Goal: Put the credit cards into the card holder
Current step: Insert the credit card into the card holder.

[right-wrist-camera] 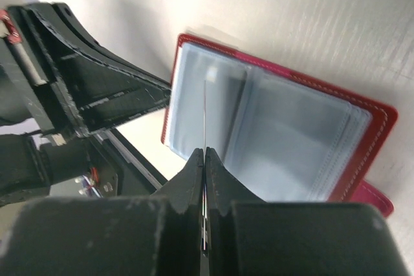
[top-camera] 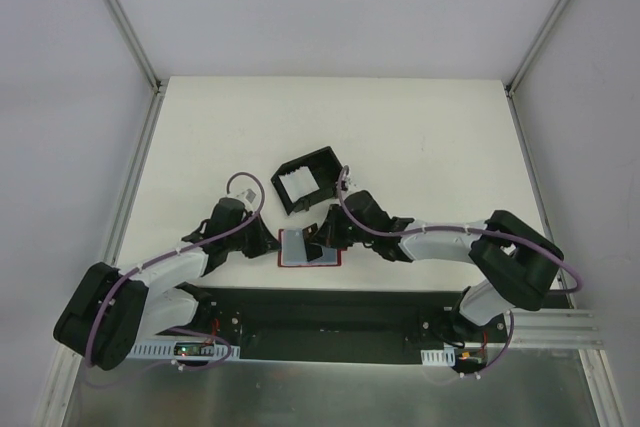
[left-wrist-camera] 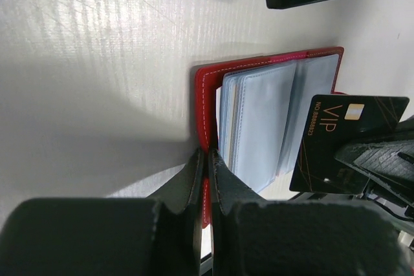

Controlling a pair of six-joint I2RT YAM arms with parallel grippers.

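Currently, the card holder [top-camera: 297, 248] lies open on the white table [top-camera: 420, 137] at lower centre of the top view, with its pale blue sleeves facing up. The left gripper [left-wrist-camera: 207, 158] is fully closed, pinching the holder's red cover edge. The right gripper [right-wrist-camera: 204, 157] is fully closed on a credit card [left-wrist-camera: 343, 141], black with gold "VIP" lettering, held on edge over the sleeves; contact with them cannot be told. A black box [top-camera: 310, 178] stands just above the holder in the frame.

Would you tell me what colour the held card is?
The card is black with gold VIP lettering, clearest in the left wrist view.
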